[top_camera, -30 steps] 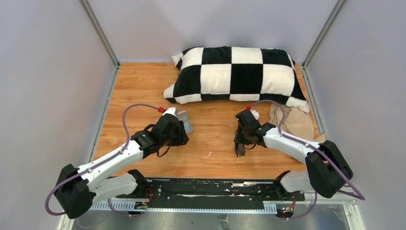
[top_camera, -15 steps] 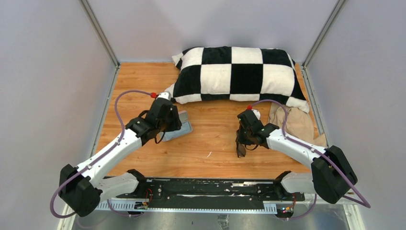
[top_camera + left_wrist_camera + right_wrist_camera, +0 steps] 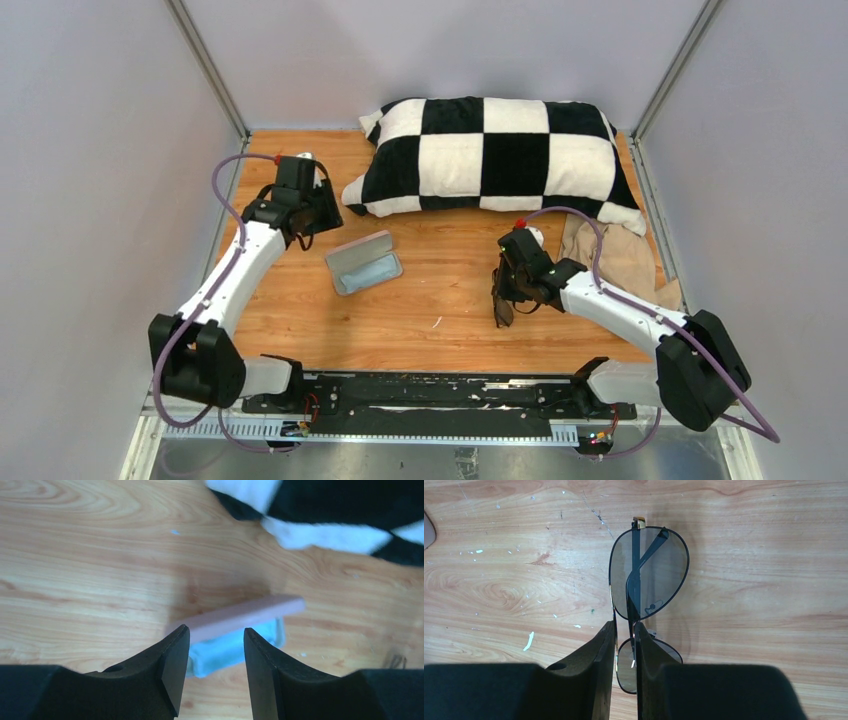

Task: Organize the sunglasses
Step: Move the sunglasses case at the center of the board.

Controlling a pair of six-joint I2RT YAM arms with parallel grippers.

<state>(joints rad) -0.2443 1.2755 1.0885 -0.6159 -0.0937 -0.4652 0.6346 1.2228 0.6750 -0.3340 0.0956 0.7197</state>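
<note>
Right of the open glasses case [image 3: 363, 263], right gripper [image 3: 624, 626] clamps sunglasses [image 3: 649, 575] by the bridge, likely for insertion; left gripper [image 3: 216, 632] released, empty.

Robotics lab test cell: plain grey walls [image 3: 90, 150] and metal posts [image 3: 208, 70] box in the wooden table [image 3: 440, 300] around the left pincer [image 3: 214, 632].

One sunglasses [image 3: 651, 570], one case [image 3: 363, 262], one pillow [image 3: 500, 150]
</note>
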